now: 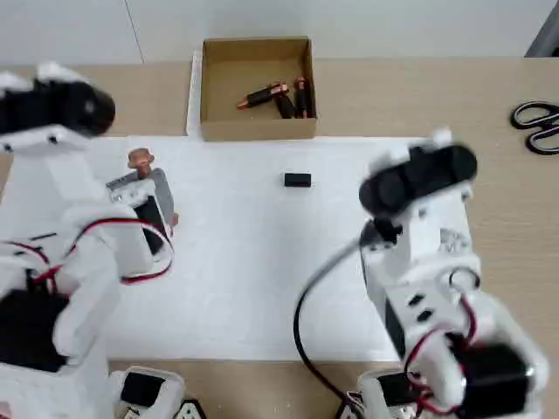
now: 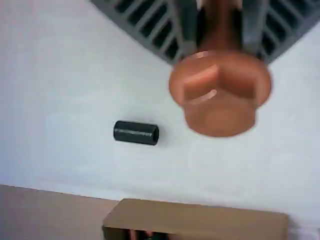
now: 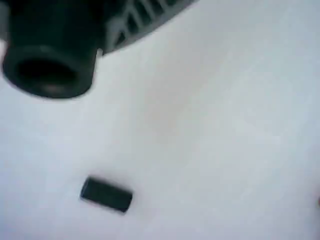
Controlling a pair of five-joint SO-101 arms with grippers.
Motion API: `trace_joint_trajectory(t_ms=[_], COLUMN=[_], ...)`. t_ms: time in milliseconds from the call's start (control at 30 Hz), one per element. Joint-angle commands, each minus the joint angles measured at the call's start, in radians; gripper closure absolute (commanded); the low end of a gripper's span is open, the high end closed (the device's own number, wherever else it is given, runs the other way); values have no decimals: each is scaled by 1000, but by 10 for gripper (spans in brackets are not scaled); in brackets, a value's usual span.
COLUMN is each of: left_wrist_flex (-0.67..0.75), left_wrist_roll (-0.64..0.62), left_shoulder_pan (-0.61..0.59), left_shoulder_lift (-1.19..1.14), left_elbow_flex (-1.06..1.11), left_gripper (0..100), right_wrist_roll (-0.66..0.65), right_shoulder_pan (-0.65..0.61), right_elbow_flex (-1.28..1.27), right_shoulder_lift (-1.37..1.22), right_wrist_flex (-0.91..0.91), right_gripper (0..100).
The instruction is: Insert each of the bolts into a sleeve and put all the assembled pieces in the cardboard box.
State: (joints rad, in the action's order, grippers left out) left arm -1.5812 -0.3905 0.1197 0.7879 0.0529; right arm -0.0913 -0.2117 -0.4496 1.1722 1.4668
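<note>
My left gripper (image 2: pixel 220 27) is shut on a copper bolt (image 2: pixel 220 92), whose hexagonal head points away from the fingers. In the high view this bolt (image 1: pixel 140 160) hangs over the left side of the white mat. My right gripper (image 3: pixel 55 25) is shut on a black sleeve (image 3: pixel 50 60) with its hollow end facing out. A second black sleeve (image 1: pixel 297 180) lies loose on the mat between the arms, also visible as sleeve (image 2: pixel 136 133) and sleeve (image 3: pixel 106 194). The cardboard box (image 1: pixel 214 87) stands at the back and holds several assembled pieces (image 1: pixel 279 94).
A white mat (image 1: pixel 253 279) covers the middle of the wooden table. Scissors (image 1: pixel 537 122) lie at the far right edge. The right arm's body (image 1: pixel 419 179) stands over the mat's right side, hiding its own gripper from above.
</note>
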Motion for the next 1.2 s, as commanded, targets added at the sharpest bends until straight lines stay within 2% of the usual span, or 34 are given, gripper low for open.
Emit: trace_joint_trajectory(t_ms=[0,100,233,467,567,700,833,1033,1167], left_wrist_flex=[183,310,440,586,651,672,697,747,784], left_wrist_roll=[3,3,3,3,3,3,3,-100,-103], left_shoulder_pan=[84,166,196,201,238,338,385,400,400], left_shoulder_lift=[87,143,204,255,262,256,256,258,258], left_elbow_flex=[205,341,458,576,607,608,621,670,670], left_gripper=[994,994,994,994,994,994,994,994,994], right_wrist_roll=[-2,-2,-2,2,14,115,221,227,227], right_shoulder_pan=[-13,-85,-211,-249,-280,-294,-320,-352,-363], right_elbow_flex=[-275,-462,-611,-766,-827,-853,-855,-922,-957], right_shoulder_lift=[176,291,424,605,651,641,641,642,642], right_wrist_flex=[-252,-381,-417,-423,-453,-509,-521,-542,-615], right_gripper=[995,995,995,995,995,995,995,995,995])
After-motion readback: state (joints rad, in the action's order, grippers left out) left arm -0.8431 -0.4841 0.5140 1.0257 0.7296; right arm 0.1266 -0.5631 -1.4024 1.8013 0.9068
